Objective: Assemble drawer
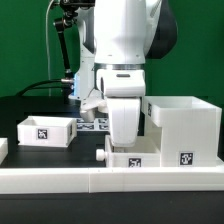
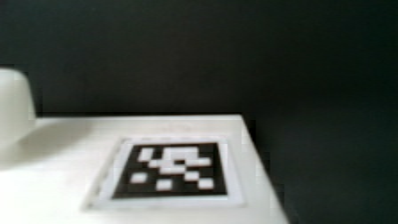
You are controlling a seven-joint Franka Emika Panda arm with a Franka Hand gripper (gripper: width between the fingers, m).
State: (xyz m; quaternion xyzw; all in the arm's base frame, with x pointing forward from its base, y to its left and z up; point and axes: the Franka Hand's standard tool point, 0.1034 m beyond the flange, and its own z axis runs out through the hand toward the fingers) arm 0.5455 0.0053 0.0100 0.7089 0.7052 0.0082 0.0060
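Drawer tray, grasp unclear.
Claw (image 1: 122,138) is held low over small white open-topped plastic tray (image 1: 135,160) beside large white cube housing (image 1: 185,122); its spread cannot be told.

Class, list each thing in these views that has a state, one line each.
Lone tray: upright on the table, not held.
Middle tray: on the table, beneath the tool; grip unclear.
Cube housing: standing on the table, not held.
Tool: lowered over the middle tray; open or shut cannot be told.
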